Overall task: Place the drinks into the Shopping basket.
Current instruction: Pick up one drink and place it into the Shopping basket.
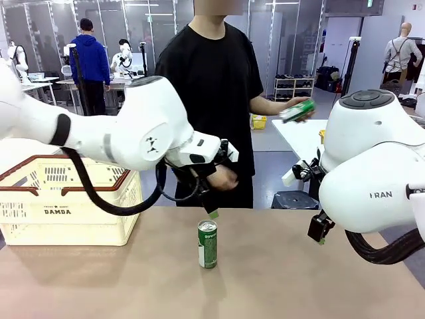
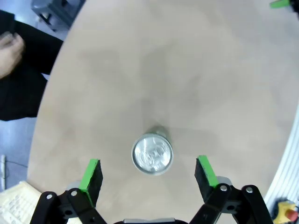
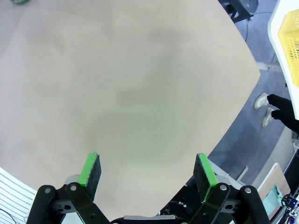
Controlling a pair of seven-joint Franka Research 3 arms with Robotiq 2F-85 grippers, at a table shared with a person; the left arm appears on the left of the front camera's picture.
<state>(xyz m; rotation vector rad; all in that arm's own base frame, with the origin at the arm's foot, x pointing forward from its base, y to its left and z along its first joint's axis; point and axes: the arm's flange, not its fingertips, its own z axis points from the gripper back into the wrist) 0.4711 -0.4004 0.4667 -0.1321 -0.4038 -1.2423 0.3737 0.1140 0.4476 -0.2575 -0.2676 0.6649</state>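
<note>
Left gripper (image 2: 148, 175): jaws were spread wide and empty, straddling from above a slim green metal can (image 2: 152, 154) with a silver top.
Place: upright, middle of the desk (image 2: 196, 70).
Handling: likely light, rigid, slick; pinch mid-body.
Cream-white slotted plastic basket (image 1: 66, 199): far left corner.
Right gripper (image 3: 148, 175): spread, empty.

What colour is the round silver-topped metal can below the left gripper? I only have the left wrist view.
Observer: The slim metal can is green with white markings, upright in the middle of the light-brown table.
Operator: Where's the basket?
Observer: The cream-white slotted plastic basket with a brown-red rim sits at the table's left end.
Operator: Any more drinks?
Observer: The person holds another green can beyond the table's far right.
</note>
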